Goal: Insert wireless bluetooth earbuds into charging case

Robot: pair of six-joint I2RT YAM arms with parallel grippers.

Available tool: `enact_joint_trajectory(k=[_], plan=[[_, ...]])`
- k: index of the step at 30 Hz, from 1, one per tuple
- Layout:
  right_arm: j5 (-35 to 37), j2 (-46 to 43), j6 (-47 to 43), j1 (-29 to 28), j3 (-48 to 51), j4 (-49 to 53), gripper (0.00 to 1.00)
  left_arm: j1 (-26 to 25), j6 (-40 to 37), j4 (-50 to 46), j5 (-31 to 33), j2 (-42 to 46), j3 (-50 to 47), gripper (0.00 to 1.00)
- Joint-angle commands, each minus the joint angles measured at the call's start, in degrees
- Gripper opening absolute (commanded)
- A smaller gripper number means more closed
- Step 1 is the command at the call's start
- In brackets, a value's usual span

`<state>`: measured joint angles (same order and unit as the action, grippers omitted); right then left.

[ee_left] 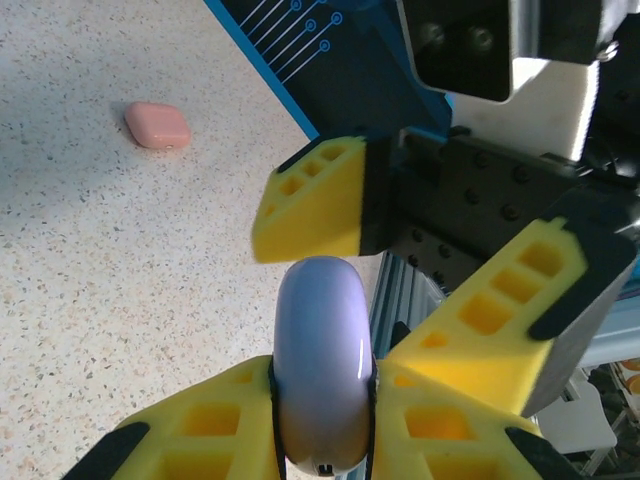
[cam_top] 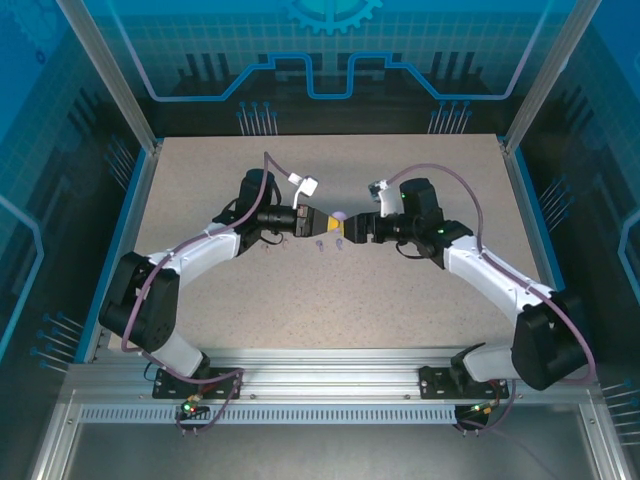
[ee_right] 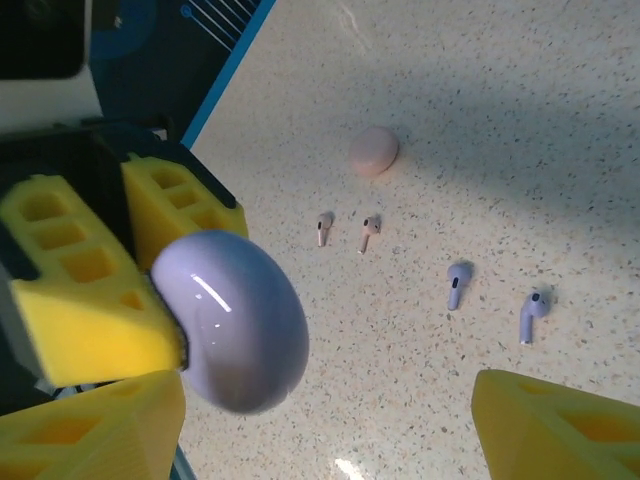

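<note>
Left gripper [ee_left: 322,400]: clenched on the purple case [ee_left: 320,330], one yellow finger against each side of it; the case stands out beyond the fingertips.
Purple case: one, glossy lilac and rounded, lid closed, held above the table [cam_top: 400,300] at mid-table between the two arms; the top view shows it as a small pale spot [cam_top: 339,216].
Right gripper [ee_right: 330,430]: jaws spread wide, grasping nothing; it faces the left gripper head on, with the far end of the purple case [ee_right: 235,320] between its fingers, nearer one of them. Whether that finger touches the case cannot be told.
Purple earbuds: two, one [ee_right: 457,284] and the other [ee_right: 533,315], lying side by side on the table, apart from every case.
Pale pink earbuds: two, one [ee_right: 323,228] and the other [ee_right: 368,233], lying near each other on the table, between the purple pair and the pale pink case.
Pale pink case [ee_right: 374,150]: one, closed, resting on the table just beyond the pale pink pair.
Coral-pink case [ee_left: 157,125]: one, closed, a rounded square lying on the table well apart from the grippers.
Earbuds counted: four, all on the table, none in a case.
Markings: the blue back panel [cam_top: 330,15] carries a gear outline and circuit-like lines.
</note>
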<state>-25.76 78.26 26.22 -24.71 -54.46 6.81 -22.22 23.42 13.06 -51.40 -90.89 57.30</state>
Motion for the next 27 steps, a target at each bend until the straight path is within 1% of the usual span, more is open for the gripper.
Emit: enact_joint_trajectory(k=[1,7,15,18,21,22,25,27], plan=[[2.6,1.3,-0.9,-0.1,-2.1,-0.5,0.73,0.3,-0.8,0.0,-2.4,1.5,1.4,0.0],[3.2,2.2,1.7,3.3,0.4,-2.5,0.69,0.4,-0.4,1.4,-2.7,2.5,0.2,0.0],[3.7,3.3,2.8,4.9,2.0,-2.2,0.65,0.4,0.4,3.1,-2.9,3.4,-0.6,0.0],[1.6,1.1,3.5,5.7,3.1,-3.1,0.64,0.3,1.0,4.5,-2.5,3.3,-1.2,0.0],[-3.7,-1.6,3.8,6.3,3.7,-5.0,0.62,0.4,2.1,6.4,-2.5,2.9,-1.8,0.0],[-5.6,-2.7,3.8,6.3,5.5,-6.0,0.61,0.4,2.7,7.2,-2.5,2.8,-1.9,0.0],[-10.4,-4.2,3.7,6.1,5.7,-7.6,0.57,0.4,3.0,7.7,-2.6,2.7,-2.1,0.0],[-11.2,-4.7,3.6,5.8,5.4,-7.9,0.54,0.4,3.0,7.7,-2.7,2.8,-2.0,0.0]])
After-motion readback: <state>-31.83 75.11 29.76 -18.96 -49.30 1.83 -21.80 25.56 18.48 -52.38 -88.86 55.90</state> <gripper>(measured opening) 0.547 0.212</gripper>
